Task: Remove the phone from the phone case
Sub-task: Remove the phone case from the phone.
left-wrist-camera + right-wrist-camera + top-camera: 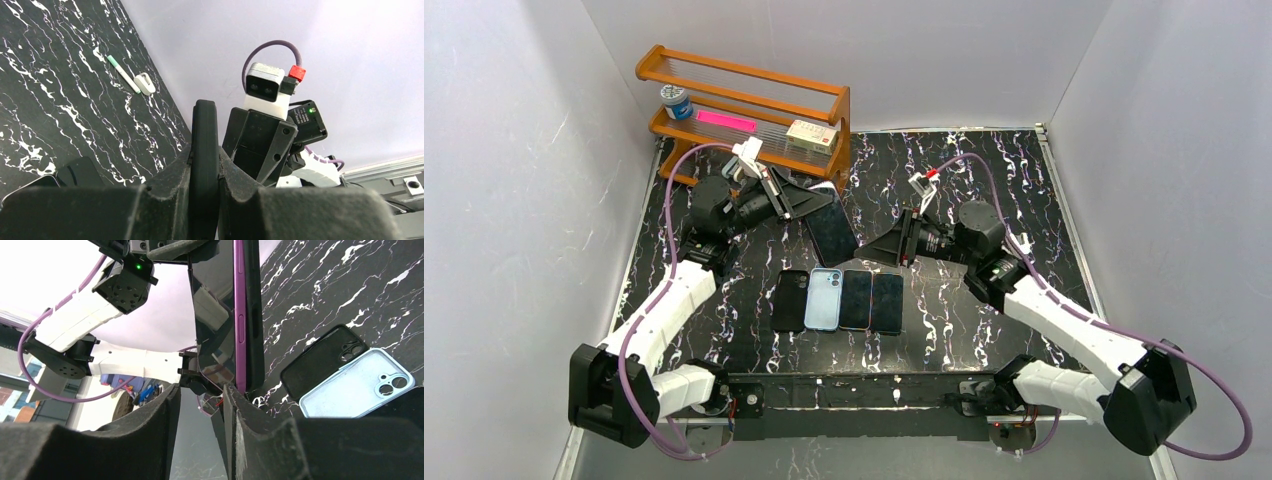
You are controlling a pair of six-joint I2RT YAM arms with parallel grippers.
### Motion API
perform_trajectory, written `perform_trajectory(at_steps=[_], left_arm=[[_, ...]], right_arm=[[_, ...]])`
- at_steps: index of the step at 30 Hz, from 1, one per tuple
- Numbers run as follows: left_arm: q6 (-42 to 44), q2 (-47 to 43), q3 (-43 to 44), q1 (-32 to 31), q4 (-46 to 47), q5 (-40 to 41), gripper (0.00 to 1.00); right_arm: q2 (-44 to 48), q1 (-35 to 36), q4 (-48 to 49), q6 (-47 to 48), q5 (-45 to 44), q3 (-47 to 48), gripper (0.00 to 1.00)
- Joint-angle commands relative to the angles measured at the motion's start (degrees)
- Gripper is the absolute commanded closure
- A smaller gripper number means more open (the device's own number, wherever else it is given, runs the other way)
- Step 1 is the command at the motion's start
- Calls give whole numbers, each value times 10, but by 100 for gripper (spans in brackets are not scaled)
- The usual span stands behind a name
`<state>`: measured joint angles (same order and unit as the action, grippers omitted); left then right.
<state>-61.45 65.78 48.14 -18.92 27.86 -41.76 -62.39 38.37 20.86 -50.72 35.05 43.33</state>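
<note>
My left gripper point(802, 201) is shut on a purple-edged phone in a black case point(831, 226) and holds it tilted above the table's middle. In the left wrist view the jaws point(205, 167) clamp the case's thin black edge point(205, 130). My right gripper point(876, 247) is open just right of the phone's lower end. In the right wrist view the phone point(227, 315) stands on edge, purple frame against the black case point(255, 315). Its lower end is at the tip of my right finger point(240, 415); the gap of that gripper point(200, 400) holds nothing.
On the table lie a black case point(789, 300), a light blue case point(824, 298) and two dark phones point(872, 301) in a row. A wooden rack point(744, 105) with a jar, a pink item and a box stands back left. A pen point(123, 74) lies near the wall.
</note>
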Motion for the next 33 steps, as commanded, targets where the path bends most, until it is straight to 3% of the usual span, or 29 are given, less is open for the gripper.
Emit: perform_trajectory(at_steps=[1,11,27,33], left_arm=[[-33,-38,-2,-1,50,-2,100],[-35,-40,1,-1,50,0,100],[-50,-41,-7,-1,66,-2,100],[-48,-47,-30,-2,66,3,100]], right_arm=[[40,0,-16,23,-49,-6,53],[47,0,-29,22,-46,-9,55],[11,0,124,-62,8,-23,73],[-2,0,184,-93,14,-22,75]])
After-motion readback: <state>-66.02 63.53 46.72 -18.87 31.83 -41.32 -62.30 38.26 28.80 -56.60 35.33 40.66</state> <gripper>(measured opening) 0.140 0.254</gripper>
